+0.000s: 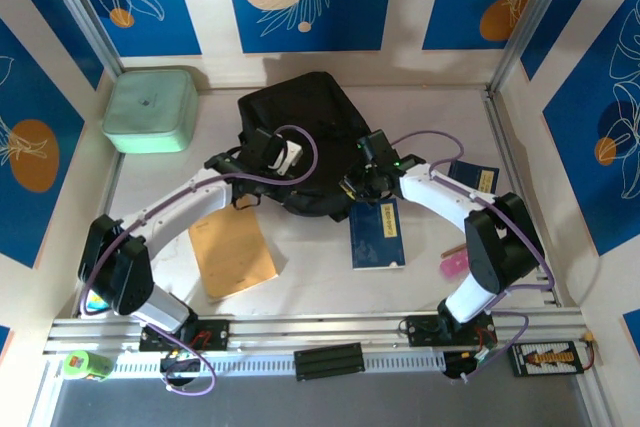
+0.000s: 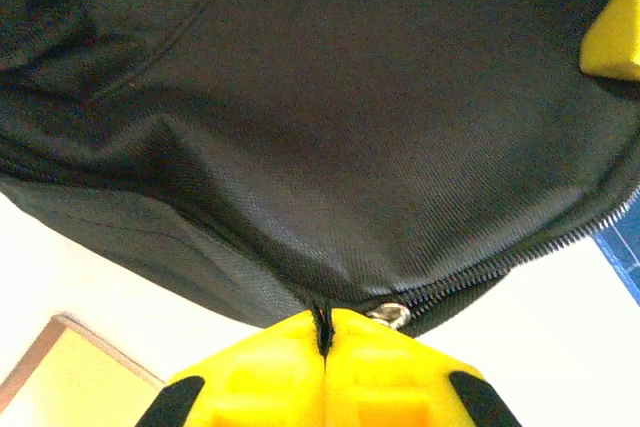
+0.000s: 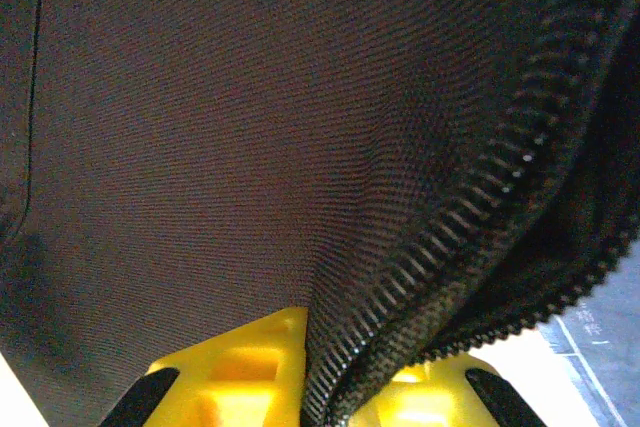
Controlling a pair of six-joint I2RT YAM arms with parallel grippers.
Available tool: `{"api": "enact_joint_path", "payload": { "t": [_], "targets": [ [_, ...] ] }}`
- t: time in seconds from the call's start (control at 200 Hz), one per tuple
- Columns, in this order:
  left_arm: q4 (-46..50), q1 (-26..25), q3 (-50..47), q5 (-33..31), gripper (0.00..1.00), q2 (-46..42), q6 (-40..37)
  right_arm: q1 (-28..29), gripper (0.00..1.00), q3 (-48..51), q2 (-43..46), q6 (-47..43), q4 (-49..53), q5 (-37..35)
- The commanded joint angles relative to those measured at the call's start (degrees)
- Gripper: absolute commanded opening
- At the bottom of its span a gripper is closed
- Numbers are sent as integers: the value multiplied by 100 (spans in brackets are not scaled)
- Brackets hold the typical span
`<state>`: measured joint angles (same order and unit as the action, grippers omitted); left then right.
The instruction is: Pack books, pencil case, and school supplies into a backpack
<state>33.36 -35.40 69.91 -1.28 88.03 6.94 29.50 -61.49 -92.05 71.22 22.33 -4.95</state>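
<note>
The black backpack [image 1: 310, 112] lies on the tabletop [image 1: 300, 282]. The left gripper [image 2: 323, 332] is clenched on the backpack's near edge. The right gripper [image 3: 345, 372] pinches the backpack's zipper edge [image 3: 470, 247]. One book [image 1: 377, 234] lies just in front of the backpack, and a second book [image 1: 472, 175] lies to its right.

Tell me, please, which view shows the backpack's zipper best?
The right wrist view: the zipper is close-up, teeth distinct. The left wrist view shows a thin stretch low on the backpack; the top view shows the whole backpack, zipper indistinct.
</note>
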Motion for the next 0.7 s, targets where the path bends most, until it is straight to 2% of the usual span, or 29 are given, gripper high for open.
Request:
{"api": "enact_joint_path", "payload": {
  "t": [0.0, 0.39, 0.46, 0.555, 0.695],
  "targets": [
    [470, 243, 418, -808, 0, 225, -127, 71, 15, 102, 135, -502, 780, -925],
    [769, 485, 1070, -1091, 0, 674, -4, 203, 13, 311, 195, -956, 975, -1337],
    [708, 501, 1060, -566, 0, 633, -42, 138, 14, 366, 227, -999, 917, -1309],
    [403, 467, 871, 628, 0, 528, -161, 27, 15, 347, 268, -1249, 591, -1100],
    [424, 313, 905, 1374, 0, 596, -249, -220, 16, 125, 200, -1736, 155, -613]
  ]
}}
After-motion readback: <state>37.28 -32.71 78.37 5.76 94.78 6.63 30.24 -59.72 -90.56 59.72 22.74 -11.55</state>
